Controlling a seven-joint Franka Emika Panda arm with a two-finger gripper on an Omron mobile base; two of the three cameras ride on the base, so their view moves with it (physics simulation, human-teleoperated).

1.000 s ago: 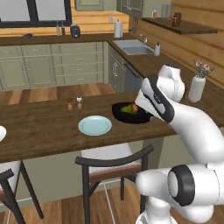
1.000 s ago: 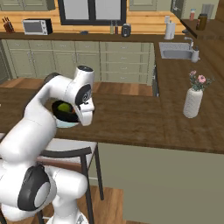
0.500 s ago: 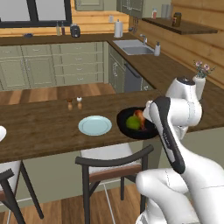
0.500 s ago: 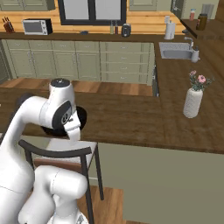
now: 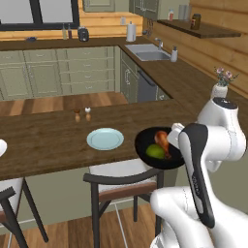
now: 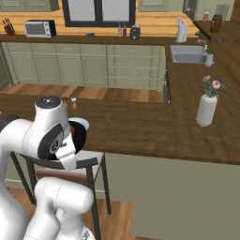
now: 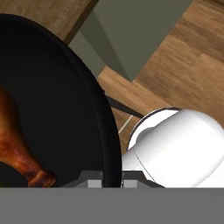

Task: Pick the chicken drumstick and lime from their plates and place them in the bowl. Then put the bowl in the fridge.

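Observation:
The black bowl (image 5: 145,151) hangs in the air at the counter's near edge, above the stool. In it lie the orange-brown chicken drumstick (image 5: 163,141) and the yellow-green lime (image 5: 155,152). My gripper (image 7: 112,182) is shut on the bowl's rim (image 7: 107,131), one finger on each side; the drumstick (image 7: 15,148) lies just inside. In the right base view my arm hides most of the bowl (image 6: 78,140). The pale blue-green plate (image 5: 105,139) lies bare on the counter, and the white plate (image 5: 1,146) peeks in at the left edge. The fridge is out of view.
A stool with a dark frame (image 5: 123,180) stands under the counter's edge, right below the bowl. Two small shakers (image 5: 82,114) stand behind the blue plate. A vase of flowers (image 6: 206,107) is on the counter to the right. The wooden counter (image 5: 43,145) runs left.
The bowl, with drumstick and lime inside, has been lifted off the counter and drawn toward me, out past the near edge. My elbow has swung back and down.

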